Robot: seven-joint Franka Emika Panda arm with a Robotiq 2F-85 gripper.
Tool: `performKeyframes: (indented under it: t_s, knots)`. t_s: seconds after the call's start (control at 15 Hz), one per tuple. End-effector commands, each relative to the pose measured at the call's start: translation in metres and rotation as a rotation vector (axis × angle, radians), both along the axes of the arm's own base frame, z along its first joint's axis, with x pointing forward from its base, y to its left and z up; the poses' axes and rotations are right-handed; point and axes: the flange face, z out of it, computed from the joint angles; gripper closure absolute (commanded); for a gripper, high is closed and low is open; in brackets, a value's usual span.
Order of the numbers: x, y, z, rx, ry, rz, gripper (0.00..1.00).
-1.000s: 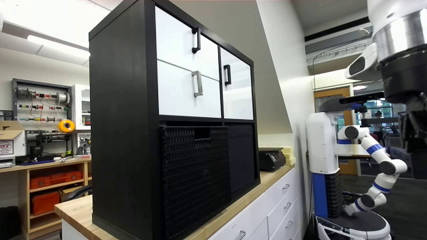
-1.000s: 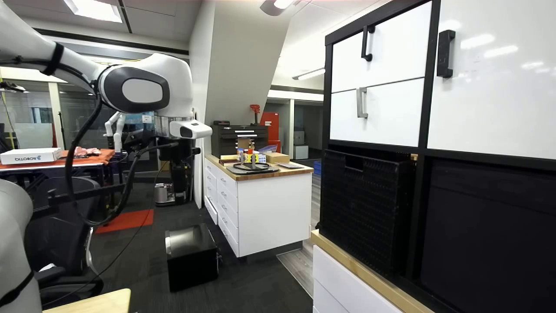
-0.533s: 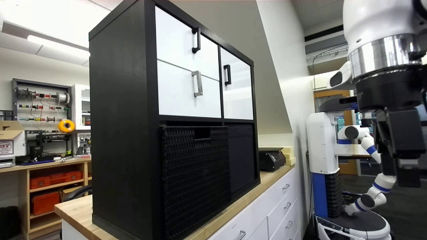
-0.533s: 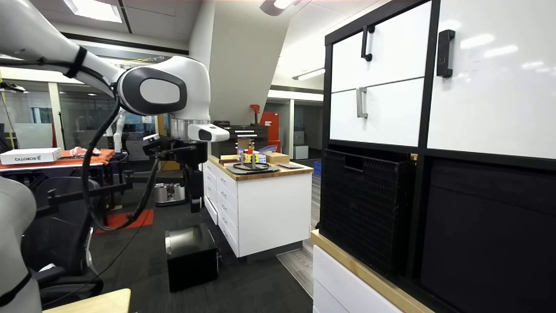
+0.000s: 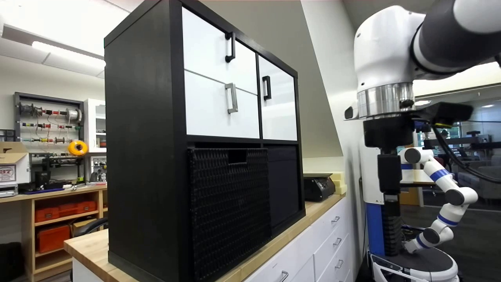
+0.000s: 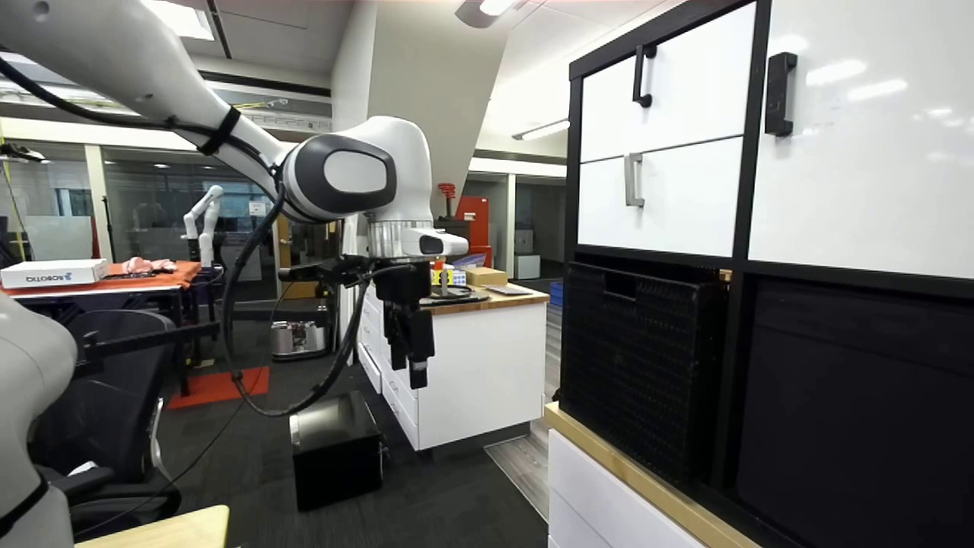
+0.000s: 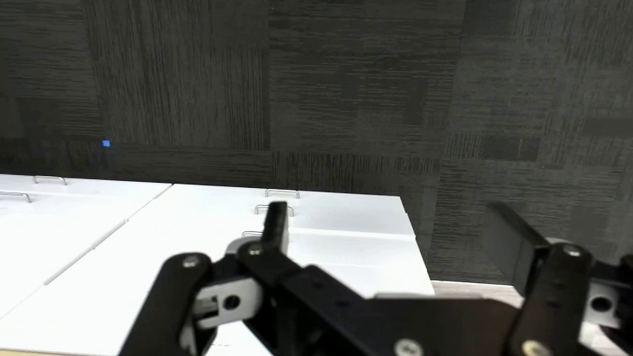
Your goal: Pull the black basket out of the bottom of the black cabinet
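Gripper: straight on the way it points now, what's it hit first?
Probably the dark carpet: the gripper points down in both exterior views. The white drawer fronts lie close to that line in the wrist view, so grazing them first can't be ruled out; depth is unclear.

The black basket [image 5: 231,211] is sitting around 7 o'clock in the front of the black cabinet [image 5: 139,137], poking out a bit. The gripper [image 5: 391,203] just hangs pointing at 6, way over at the basket's 3 o'clock.

Two legible markings
"ROBOTIQ" is printed on a white box [image 6: 53,274], "37" on the label [image 5: 7,173] of a carton [image 5: 22,168].
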Motion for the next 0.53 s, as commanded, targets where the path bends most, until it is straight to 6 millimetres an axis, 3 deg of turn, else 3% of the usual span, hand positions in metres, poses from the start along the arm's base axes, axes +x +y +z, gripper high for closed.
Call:
performKeyframes:
  t_s: [0.0,0.47]
  knots:
    - [0.041,-0.017,-0.007,-0.021,-0.029,-0.026,0.00]
    - [0.092,-0.035,-0.015,-0.011,-0.077,-0.059,0.00]
